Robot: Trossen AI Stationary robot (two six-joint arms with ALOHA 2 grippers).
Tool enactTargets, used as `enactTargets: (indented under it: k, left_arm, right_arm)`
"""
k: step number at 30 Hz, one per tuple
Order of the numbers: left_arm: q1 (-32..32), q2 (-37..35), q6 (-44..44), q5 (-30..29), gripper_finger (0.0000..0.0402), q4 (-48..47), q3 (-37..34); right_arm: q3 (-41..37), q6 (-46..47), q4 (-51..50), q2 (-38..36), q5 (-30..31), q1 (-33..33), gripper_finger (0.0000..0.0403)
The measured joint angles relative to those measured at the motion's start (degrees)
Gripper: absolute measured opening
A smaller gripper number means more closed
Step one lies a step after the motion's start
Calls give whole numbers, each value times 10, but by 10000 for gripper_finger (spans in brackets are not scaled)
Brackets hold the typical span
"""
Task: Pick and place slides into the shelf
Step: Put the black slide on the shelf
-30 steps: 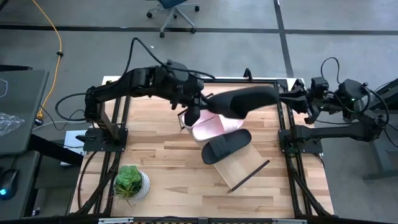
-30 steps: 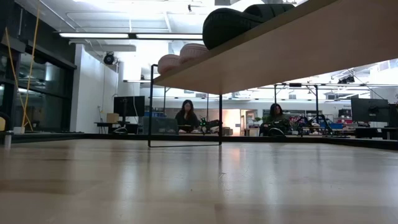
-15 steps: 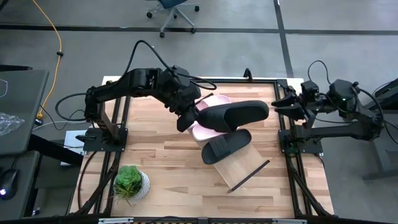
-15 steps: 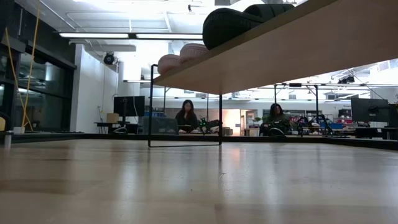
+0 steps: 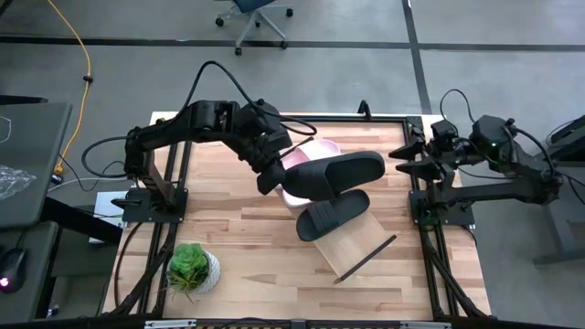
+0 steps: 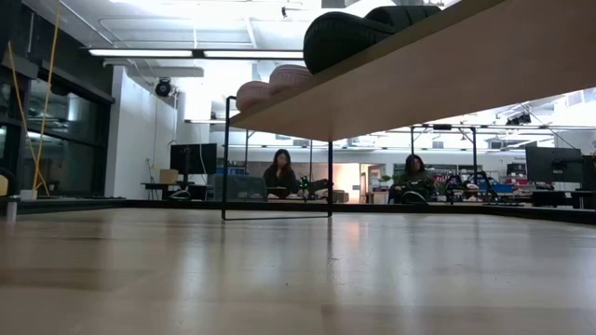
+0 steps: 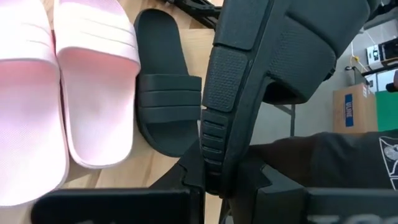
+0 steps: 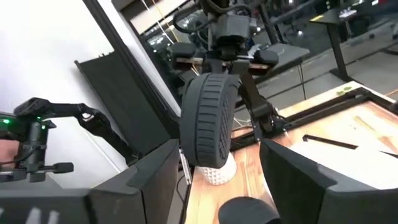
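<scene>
High view: potted plant (image 5: pixel 193 269) well apart

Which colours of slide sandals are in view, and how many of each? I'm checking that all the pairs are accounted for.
Pale pink slide sandals: 2, side by side on the long light-wood shelf.
Matte black slide sandals: 2, one lying on the shelf, one held above it by the left gripper.
Total: 4.

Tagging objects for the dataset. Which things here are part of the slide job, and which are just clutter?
Job:
- held black slide, in the left gripper
- black slide on the shelf
- two pink slides on the shelf
- right gripper, open, backed off at the table's right edge

Clutter:
- potted plant
- office chair on the floor
</scene>
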Motion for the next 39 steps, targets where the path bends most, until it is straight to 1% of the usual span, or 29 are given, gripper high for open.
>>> enactTargets:
  k: [6, 8, 18, 28, 30, 33, 39]
  left_arm:
    - [5, 7, -3, 4, 25, -1, 0]
    - [8, 8, -3, 15, 25, -5, 0]
    - [19, 9, -3, 13, 25, -8, 0]
    - [18, 9, -1, 13, 25, -8, 0]
    - [18, 9, -1, 14, 25, -8, 0]
    - [18, 9, 2, 21, 25, -8, 0]
    - [18, 9, 18, 22, 25, -15, 0]
  right_arm:
    - [0, -2, -2, 25, -7, 0, 216]
    - [0, -4, -1, 32, -15, 0, 216]
    - [0, 4, 47, 64, -50, 0, 216]
    - [0, 13, 64, 97, -48, 0, 213]
    - [0, 12, 67, 102, -47, 0, 205]
    - [0, 11, 72, 103, -36, 0, 181]
    - [-1, 20, 89, 96, -22, 0, 105]
